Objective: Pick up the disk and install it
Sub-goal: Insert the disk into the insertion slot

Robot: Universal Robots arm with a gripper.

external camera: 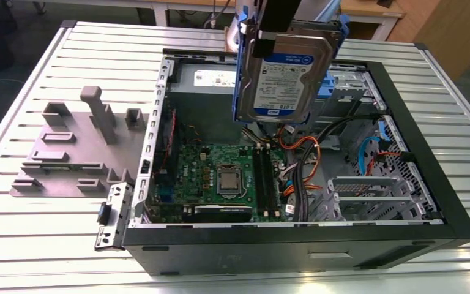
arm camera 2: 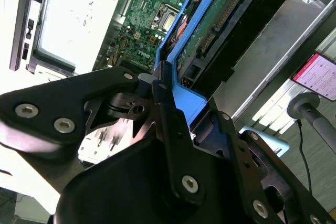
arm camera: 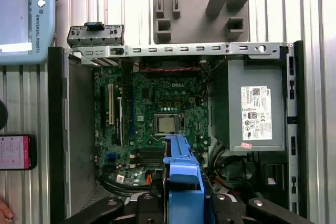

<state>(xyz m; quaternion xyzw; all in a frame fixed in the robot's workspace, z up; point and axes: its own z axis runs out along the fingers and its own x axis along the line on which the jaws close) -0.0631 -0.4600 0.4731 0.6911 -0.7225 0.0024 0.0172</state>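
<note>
In the exterior view a black computer case (external camera: 300, 245) lies open on a slatted metal table (external camera: 39, 233), its near wall toward the camera. Inside, a silver drive cage (external camera: 374, 196) sits at about four o'clock and the green motherboard (external camera: 218, 165) at eight. A grey fixture plate (external camera: 71, 147) lies outside the case at nine o'clock. At twelve o'clock the disk (external camera: 288, 79) hangs on edge above the case, label facing the camera, apparently clear of the cables below. The gripper (external camera: 278, 24) holds it from above, its fingers (arm camera 2: 170, 124) clamped on the blue bracket (arm camera 2: 186, 100). Behind the disk is the grey power supply (arm camera: 254, 103).
</note>
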